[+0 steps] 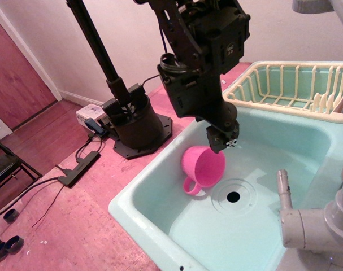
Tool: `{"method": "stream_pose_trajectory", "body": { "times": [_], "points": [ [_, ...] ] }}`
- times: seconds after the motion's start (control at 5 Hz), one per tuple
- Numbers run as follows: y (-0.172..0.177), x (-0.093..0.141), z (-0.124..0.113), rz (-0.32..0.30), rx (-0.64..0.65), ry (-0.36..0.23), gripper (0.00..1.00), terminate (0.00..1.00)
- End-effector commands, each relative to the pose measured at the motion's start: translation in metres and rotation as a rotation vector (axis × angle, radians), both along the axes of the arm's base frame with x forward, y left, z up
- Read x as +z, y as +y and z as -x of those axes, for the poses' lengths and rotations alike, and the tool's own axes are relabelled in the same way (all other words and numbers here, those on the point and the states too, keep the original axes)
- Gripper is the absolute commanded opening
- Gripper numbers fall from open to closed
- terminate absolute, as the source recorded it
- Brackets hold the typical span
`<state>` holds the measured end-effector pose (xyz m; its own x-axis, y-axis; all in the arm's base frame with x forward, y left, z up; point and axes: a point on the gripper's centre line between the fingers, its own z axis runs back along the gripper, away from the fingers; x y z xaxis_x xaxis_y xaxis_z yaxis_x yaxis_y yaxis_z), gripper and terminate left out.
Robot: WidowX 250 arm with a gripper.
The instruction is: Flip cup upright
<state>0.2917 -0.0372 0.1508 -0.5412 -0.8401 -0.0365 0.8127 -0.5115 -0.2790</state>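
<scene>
The pink cup (204, 169) is inside the turquoise sink (143, 209), left of the drain. It is tilted, with its opening facing up and toward the right and its loop handle (192, 187) low on the left side. My black gripper (221, 144) reaches down from above and is open just above the cup's far right rim. I cannot tell whether the cup's base touches the sink floor.
The drain hole (233, 196) lies just right of the cup. A cream dish rack (284, 84) stands at the sink's back right. A grey faucet (307, 226) rises at the front right. The arm's black base (134, 121) stands left of the sink.
</scene>
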Motion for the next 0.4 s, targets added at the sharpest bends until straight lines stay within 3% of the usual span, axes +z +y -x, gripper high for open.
{"method": "stream_pose_trajectory", "body": {
  "times": [0.0, 0.2],
  "points": [
    [0.0000, 0.0000, 0.0000, 0.000, 0.000, 0.000, 1.00, 0.00],
    [-0.0035, 0.0007, -0.0022, -0.028, -0.048, 0.022, 1.00, 0.00]
  ]
}}
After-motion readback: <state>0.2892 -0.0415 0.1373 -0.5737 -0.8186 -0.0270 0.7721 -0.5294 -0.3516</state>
